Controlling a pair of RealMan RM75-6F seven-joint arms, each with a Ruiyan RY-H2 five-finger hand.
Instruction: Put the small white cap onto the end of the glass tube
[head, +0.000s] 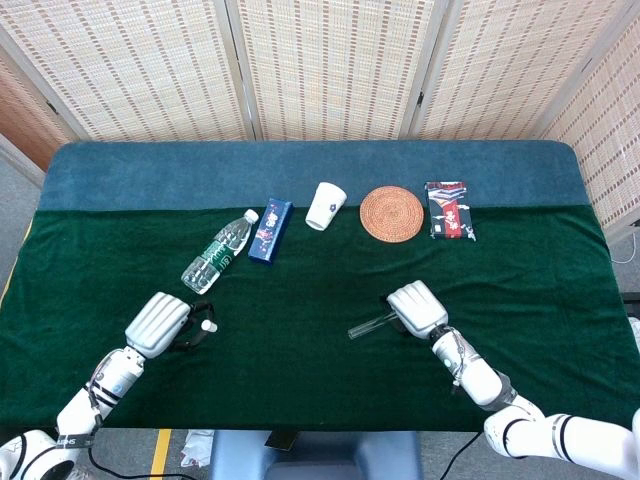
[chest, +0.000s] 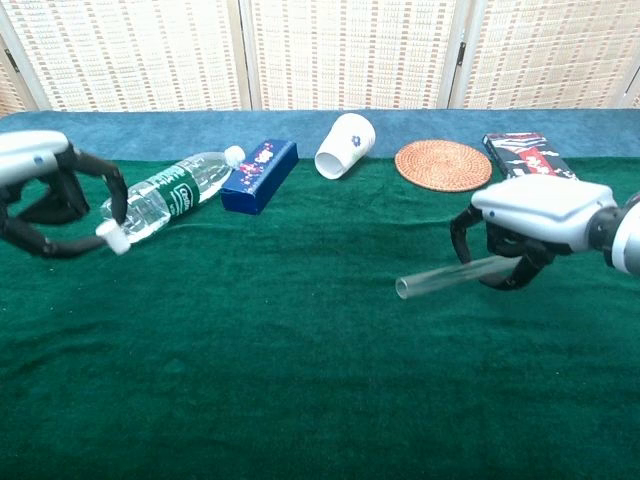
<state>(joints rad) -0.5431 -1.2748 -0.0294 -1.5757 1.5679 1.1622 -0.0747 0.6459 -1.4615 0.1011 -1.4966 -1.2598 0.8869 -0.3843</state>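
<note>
Now glass tube (chest: 445, 278) leftward, near-level.

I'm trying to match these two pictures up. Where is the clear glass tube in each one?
Head view: the glass tube is lower right of centre, sticking out leftward from the right hand that holds it.
Chest view: the tube is right of centre, its open end pointing left from the same hand.
Shared landmark: the round woven coaster, farther back on the table beyond the tube.
</note>
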